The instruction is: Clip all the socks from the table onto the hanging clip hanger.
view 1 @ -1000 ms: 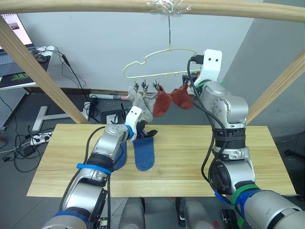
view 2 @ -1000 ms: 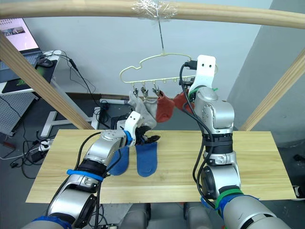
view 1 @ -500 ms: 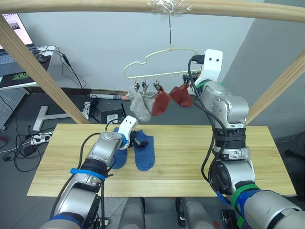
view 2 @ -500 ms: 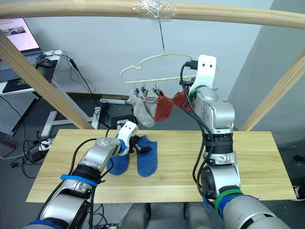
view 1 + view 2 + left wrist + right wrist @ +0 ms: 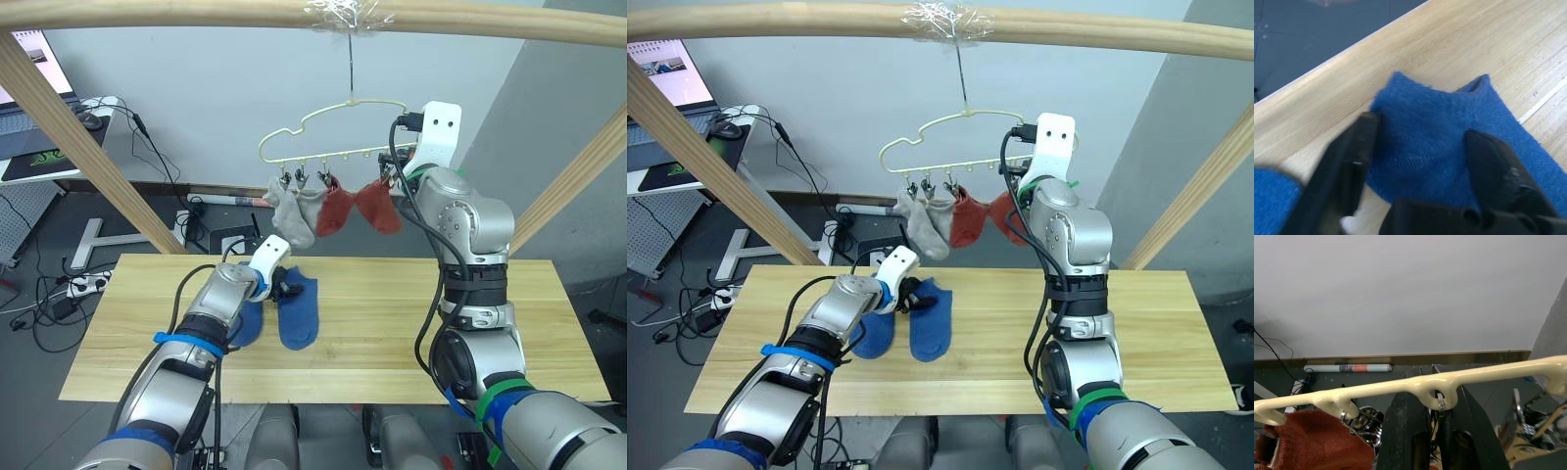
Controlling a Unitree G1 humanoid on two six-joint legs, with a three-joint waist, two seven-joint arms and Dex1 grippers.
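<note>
Two blue socks lie side by side on the table [image 5: 411, 323]: one [image 5: 299, 313] in front of my left gripper and one [image 5: 245, 325] under my left forearm. My left gripper [image 5: 284, 291] is open, its fingers [image 5: 1349, 161] straddling the cuff of the blue sock [image 5: 1425, 142]. Two grey socks [image 5: 292, 217] and two rust-red socks [image 5: 335, 211] hang from clips on the cream clip hanger [image 5: 338, 153]. My right gripper [image 5: 1436, 431] is raised at the hanger's right end, shut on a metal clip under the hanger bar [image 5: 1400, 384].
The hanger hooks over a round wooden pole [image 5: 196, 12] overhead. Slanted poles run down at the left [image 5: 88, 147] and right [image 5: 568, 186]. A desk with a laptop [image 5: 39, 117] stands at the back left, with cables on the floor beyond the table's far edge.
My left gripper has come down and left from above the blue sock to its cuff. The hanger and its red socks have swung slightly right. My right arm stays put.
</note>
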